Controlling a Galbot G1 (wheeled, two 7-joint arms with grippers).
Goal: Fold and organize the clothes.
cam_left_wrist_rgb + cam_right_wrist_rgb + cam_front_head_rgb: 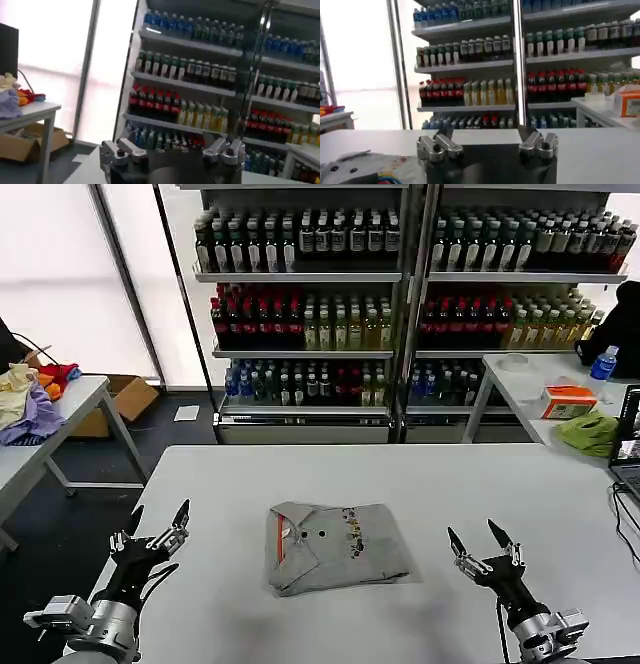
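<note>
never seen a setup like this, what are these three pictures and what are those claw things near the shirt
It is a two-armed robot seen through its own cameras. The head view looks down at a white table. The claws are its hands: the left hand and right hand, both open and empty, raised on either side of a folded grey T-shirt lying flat between them. The other two pictures come from cameras on each wrist, looking past the hands toward shelves of bottled drinks. Nothing is held.
</note>
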